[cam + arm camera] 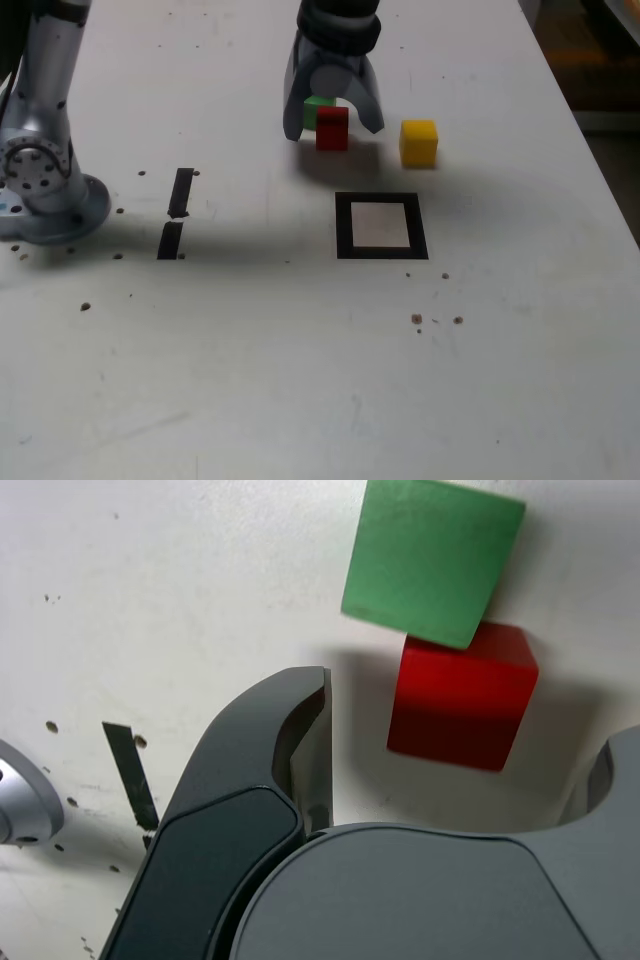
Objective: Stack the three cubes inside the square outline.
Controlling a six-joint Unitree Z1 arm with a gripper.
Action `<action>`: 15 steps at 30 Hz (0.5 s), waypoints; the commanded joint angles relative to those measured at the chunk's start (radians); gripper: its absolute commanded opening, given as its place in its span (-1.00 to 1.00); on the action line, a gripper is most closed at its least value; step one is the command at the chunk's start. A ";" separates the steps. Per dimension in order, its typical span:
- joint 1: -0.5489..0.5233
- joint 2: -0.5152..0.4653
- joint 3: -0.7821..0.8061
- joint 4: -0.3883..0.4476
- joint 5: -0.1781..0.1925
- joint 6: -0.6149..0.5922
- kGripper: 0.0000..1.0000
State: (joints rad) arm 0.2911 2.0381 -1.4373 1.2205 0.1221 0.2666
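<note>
Straddling: our gripper (334, 128), jaws apart, probably to admit the red cube (332, 130); green cube (432, 562) close against it; yellow cube (419, 144) apart; square outline (382, 253) nearby, cubes outside.

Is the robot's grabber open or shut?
Open. In the wrist view, the gripper's two fingers stand wide apart, with bare table showing between each finger and the red cube.
</note>
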 commanded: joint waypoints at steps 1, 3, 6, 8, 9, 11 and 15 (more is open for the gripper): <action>0.007 0.016 -0.007 -0.001 0.005 0.001 0.70; 0.012 0.031 -0.010 -0.004 0.008 0.003 0.66; 0.020 0.047 -0.011 -0.013 0.006 0.011 0.63; 0.025 0.052 -0.013 -0.019 0.002 0.020 0.54; 0.027 0.054 -0.014 -0.022 0.000 0.024 0.46; 0.031 0.056 -0.018 -0.028 -0.003 0.030 0.26; 0.034 0.055 -0.027 -0.037 -0.006 0.037 -0.15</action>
State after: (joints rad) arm 0.3241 2.0895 -1.4596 1.1868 0.1190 0.2994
